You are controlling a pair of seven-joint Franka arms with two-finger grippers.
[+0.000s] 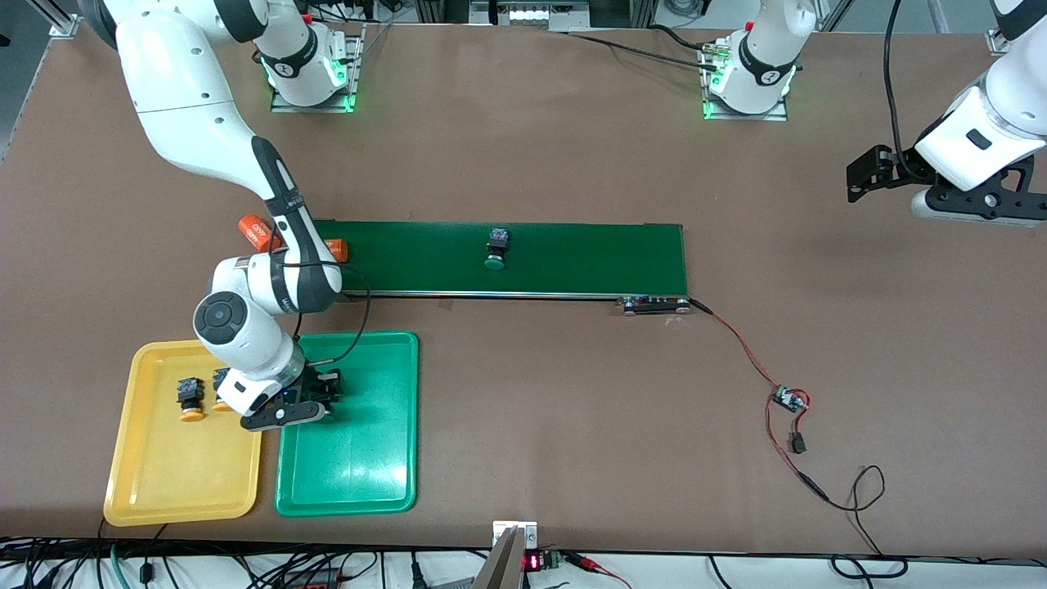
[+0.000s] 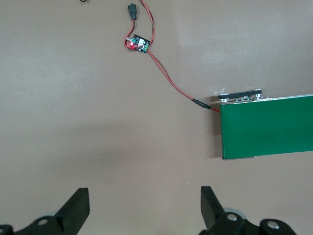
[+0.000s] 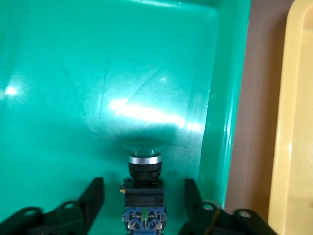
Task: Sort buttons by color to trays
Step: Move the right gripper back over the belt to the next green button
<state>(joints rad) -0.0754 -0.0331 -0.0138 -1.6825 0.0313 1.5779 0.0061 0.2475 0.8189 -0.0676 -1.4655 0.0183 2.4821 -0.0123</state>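
Green-capped button [image 3: 144, 188] lying in green tray [image 3: 73, 73], cap away from spread right hand [image 3: 144, 203].

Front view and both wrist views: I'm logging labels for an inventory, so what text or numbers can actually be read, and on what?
None can be read for certain.
White print on the orange cylinder on the conveyor belt: too small.
Red digits on the display at the table edge nearest the front camera: blurred.
Label on the green button between the open right end effector fingers: blurred.
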